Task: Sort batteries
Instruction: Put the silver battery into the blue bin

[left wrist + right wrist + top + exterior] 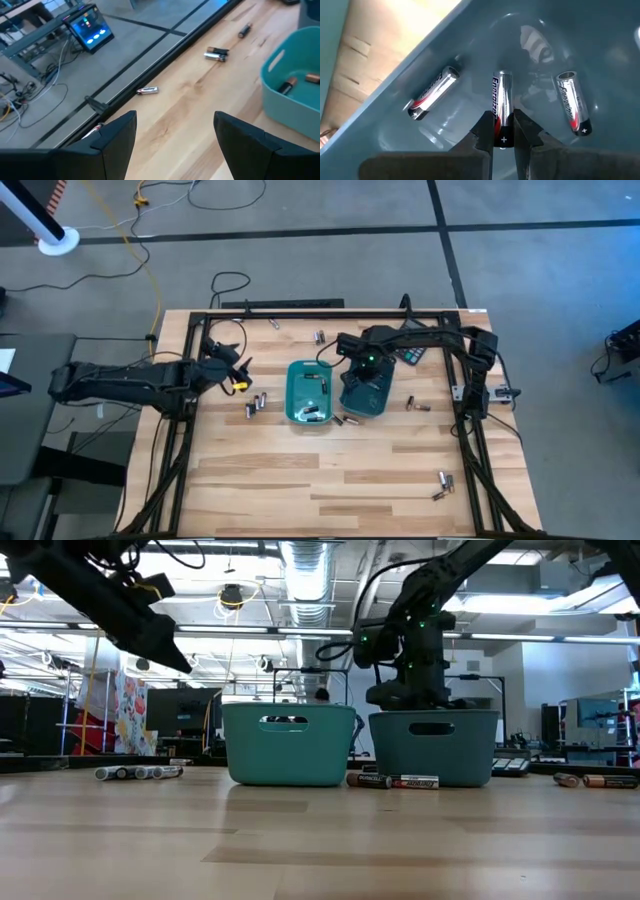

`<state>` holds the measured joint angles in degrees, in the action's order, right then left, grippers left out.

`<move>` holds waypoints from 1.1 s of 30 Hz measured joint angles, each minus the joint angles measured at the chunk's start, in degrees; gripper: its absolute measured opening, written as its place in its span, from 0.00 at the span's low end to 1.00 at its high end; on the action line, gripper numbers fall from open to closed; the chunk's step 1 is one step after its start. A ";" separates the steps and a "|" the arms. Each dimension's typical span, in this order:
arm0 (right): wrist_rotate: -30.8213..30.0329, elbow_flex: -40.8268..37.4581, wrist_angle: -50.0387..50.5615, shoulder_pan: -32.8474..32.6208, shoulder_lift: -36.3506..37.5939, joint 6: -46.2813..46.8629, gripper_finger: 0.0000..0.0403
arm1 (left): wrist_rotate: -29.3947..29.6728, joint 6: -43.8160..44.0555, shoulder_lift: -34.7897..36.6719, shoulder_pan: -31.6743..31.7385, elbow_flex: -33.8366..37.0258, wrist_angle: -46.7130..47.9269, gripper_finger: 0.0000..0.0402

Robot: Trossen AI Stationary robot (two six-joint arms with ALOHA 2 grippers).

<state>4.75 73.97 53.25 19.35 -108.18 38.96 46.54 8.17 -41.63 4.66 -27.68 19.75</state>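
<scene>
Two teal trays sit side by side mid-desk: left tray [307, 393], right tray [369, 394]. Right claw [503, 131] is down inside the right tray, clenched on one battery [502, 107] by its plus end, the cell pointing away from the fingers. Two more batteries lie loose on that tray's floor, one on either side of the held one [432, 93] [573, 102]. Judgement: this is a drop-off, the cell held low so it lands flat rather than bouncing out; release looks to be the next move.

Left claw [175, 137] hovers above the desk [330, 475] at its left side, fingers spread, nothing between them. It appears to be waiting, kept clear of the trays so the arms don't cross.

Left tray holds at least two batteries [286, 87], seen from the left wrist. Loose batteries remain on the desk:
- a cluster just left of the left tray [256, 404]
- a pair at the near edge between the trays [394, 781]
- some right of the right tray [418, 404]
- three near the right corner [441, 485]
- a few along the far edge [320, 337]

Sorting is partway; plenty left to collect.
</scene>
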 joint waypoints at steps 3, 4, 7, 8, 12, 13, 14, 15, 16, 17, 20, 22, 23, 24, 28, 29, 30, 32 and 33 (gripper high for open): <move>0.02 0.00 0.41 -0.02 0.02 0.49 0.13 | -0.01 0.36 0.01 0.78 0.00 0.03 0.65; 0.02 -0.02 0.66 -0.02 0.02 0.86 0.13 | 0.00 0.80 0.01 0.91 0.00 0.04 0.65; 0.02 -0.02 0.97 -0.02 0.13 1.53 0.17 | -0.03 2.23 0.01 0.93 0.00 0.04 0.65; 0.02 -0.02 0.95 -0.02 0.13 1.54 0.18 | -0.04 2.45 0.01 0.93 0.00 0.04 0.65; 0.02 -0.02 0.94 -0.04 0.13 2.00 0.27 | -0.04 3.56 0.01 0.93 0.00 0.04 0.65; 0.02 -0.02 0.94 -0.04 0.13 2.50 0.30 | -0.04 4.24 0.01 0.93 0.00 0.04 0.65; 0.02 -0.02 0.94 -0.04 0.13 2.91 0.32 | -0.04 5.14 0.01 0.93 0.00 0.04 0.65; 0.02 -0.02 0.94 -0.06 0.13 3.04 0.34 | -0.04 5.99 0.01 0.93 0.00 0.04 0.65; 0.15 -0.02 1.03 -0.06 0.13 3.04 0.37 | -0.14 6.64 0.01 0.93 -0.01 0.11 0.65; 0.32 0.18 1.83 -0.06 0.15 3.04 0.39 | -0.88 7.38 0.01 0.93 0.00 0.33 0.65; 0.42 2.55 6.35 -0.28 0.16 2.79 0.43 | -7.60 7.74 0.01 0.95 0.00 0.19 0.65; 0.41 4.40 9.11 -0.64 0.94 2.20 0.44 | -10.97 6.40 0.00 0.93 0.00 -0.55 0.65; 0.40 5.18 9.83 -0.99 1.62 1.58 0.44 | -11.80 5.77 0.01 0.93 0.00 -0.58 0.65; 0.24 5.77 9.96 -1.44 2.64 1.21 0.44 | -11.98 5.24 0.01 0.93 0.00 -0.63 0.65; -1.43 6.36 9.83 -3.52 9.62 1.05 0.42 | -11.69 2.20 0.07 0.93 0.00 -1.33 0.65; -2.44 6.36 10.14 -4.27 11.69 1.00 0.42 | -11.69 1.29 0.05 0.93 0.00 -1.23 0.65; -3.53 6.35 10.64 -5.04 14.00 0.82 0.41 | -11.69 0.82 0.05 0.93 0.00 -1.18 0.65; -5.51 6.34 11.72 -6.85 18.71 0.05 0.41 | -11.69 1.43 0.05 0.93 0.00 -1.24 0.65; -6.43 6.34 12.29 -8.06 21.20 -0.34 0.40 | -11.70 2.34 0.05 0.93 0.00 -1.40 0.65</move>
<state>-1.67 80.31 65.54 11.29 -86.98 38.62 34.84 10.51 -41.58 5.58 -27.68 18.35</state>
